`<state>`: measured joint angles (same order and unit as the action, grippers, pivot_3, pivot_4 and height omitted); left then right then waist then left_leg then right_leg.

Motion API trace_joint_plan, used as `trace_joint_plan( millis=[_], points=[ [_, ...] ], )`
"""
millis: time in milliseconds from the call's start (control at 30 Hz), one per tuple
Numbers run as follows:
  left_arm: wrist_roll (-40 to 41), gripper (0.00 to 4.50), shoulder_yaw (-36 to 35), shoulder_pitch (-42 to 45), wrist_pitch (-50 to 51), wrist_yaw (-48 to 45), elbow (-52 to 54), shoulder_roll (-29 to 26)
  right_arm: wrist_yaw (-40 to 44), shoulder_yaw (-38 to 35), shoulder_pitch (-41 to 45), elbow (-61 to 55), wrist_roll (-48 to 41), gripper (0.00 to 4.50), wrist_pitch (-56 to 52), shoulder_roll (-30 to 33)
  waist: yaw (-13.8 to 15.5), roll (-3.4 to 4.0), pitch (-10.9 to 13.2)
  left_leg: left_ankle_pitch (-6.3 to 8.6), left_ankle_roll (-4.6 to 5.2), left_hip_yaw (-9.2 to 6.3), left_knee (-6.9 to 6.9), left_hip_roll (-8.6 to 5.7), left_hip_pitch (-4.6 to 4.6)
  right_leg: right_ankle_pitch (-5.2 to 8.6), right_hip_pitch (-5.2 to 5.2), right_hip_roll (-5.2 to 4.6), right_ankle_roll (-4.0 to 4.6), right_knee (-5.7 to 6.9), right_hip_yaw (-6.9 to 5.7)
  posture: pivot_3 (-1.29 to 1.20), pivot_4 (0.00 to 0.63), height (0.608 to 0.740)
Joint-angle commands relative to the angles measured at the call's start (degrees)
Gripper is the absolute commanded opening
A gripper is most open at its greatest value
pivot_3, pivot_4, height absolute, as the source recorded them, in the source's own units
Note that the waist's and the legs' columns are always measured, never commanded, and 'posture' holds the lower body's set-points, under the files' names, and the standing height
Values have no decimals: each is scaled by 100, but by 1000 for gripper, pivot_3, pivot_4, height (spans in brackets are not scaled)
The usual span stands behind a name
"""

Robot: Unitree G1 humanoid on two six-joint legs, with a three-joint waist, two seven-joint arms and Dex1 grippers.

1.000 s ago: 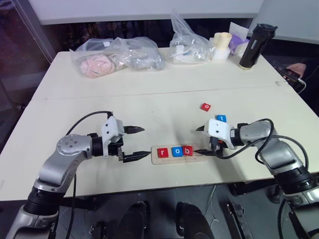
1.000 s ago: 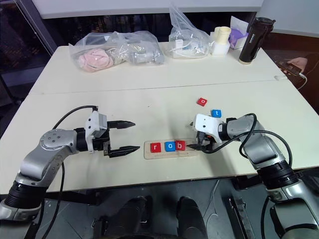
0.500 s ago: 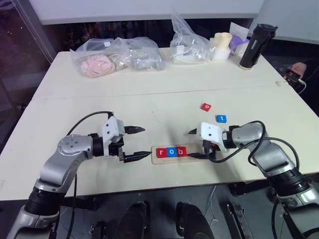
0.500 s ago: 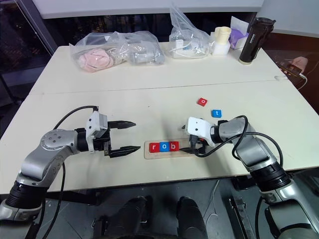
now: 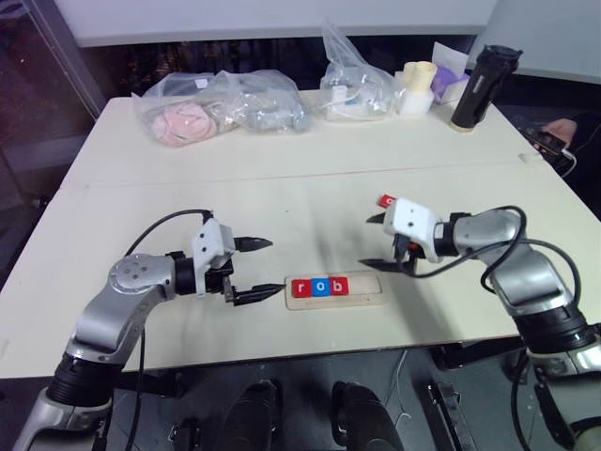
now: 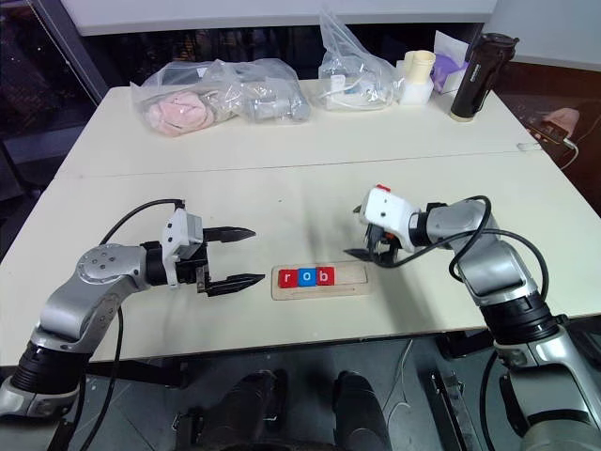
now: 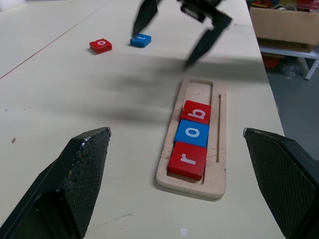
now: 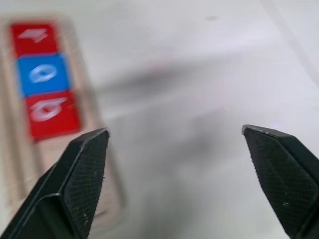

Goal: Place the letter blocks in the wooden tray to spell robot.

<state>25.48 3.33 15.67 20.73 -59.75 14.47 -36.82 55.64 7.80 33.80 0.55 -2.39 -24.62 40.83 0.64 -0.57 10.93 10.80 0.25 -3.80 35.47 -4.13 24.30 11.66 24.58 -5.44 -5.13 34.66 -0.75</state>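
The wooden tray lies near the table's front edge. Three letter blocks sit in its left part: red r, blue o, red b. The left wrist view shows two loose letter blocks farther back, a red o and a blue t. My right gripper hangs open and empty above the table, just right of and behind the tray, in front of the loose blocks. My left gripper stands open and empty just left of the tray.
At the back of the table are plastic bags, a second bag, a cup, a purple box and a black bottle. A person's hand with a phone rests at the right edge.
My right gripper nudged the three tiles leftward in the tray, then lifted off the tray's right end and drew back toward the loose blocks. The left arm stayed still.
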Motion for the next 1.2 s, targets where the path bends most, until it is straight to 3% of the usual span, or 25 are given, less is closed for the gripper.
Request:
trace_joint_plan(
  millis=[33, 333, 533, 767, 1200],
  points=[
    [28, 4500, -23, 66, -85, -7, 158, 17, -1146, -312, 266, 466, 324, 4385, -386, -338, 1, -1, -1, 0, 0, 0, 0, 0, 0, 0, 0, 0, 0, 1, 0, 0, 150, 738],
    [12, 4500, -3, 84, -97, -16, 135, 35, -4216, -1657, 1021, 1056, 248, 4385, -2462, -2253, -28, 0, -1, -4, -4, 28, 0, 0, -1, 0, 34, 12, 1, 49, 34, 0, 150, 738],
    [-12, 4500, 11, 119, -115, -35, 95, 54, -5426, -2370, 1720, 1748, 27, 4385, -2728, -3058, -53, 3, -3, -9, -9, 29, 0, 1, -5, -2, 35, 23, 3, 57, 39, 0, 150, 738],
    [-27, 4500, 2, 73, -91, 47, 181, 93, -6173, -2392, 2243, 2986, 87, 4385, -2245, -3300, -158, 4, -3, -9, -8, 30, -3, 0, -6, -2, 34, 25, 3, 56, 40, 0, 150, 738],
    [-8, 4500, -55, -78, -16, 262, 375, 93, -6778, -2607, 2871, 4889, -253, 4385, -1131, -3514, -192, 5, -3, -10, -7, 34, -15, 8, -28, -3, 24, 38, 1, 57, 47, 0, 150, 738]
  ],
)
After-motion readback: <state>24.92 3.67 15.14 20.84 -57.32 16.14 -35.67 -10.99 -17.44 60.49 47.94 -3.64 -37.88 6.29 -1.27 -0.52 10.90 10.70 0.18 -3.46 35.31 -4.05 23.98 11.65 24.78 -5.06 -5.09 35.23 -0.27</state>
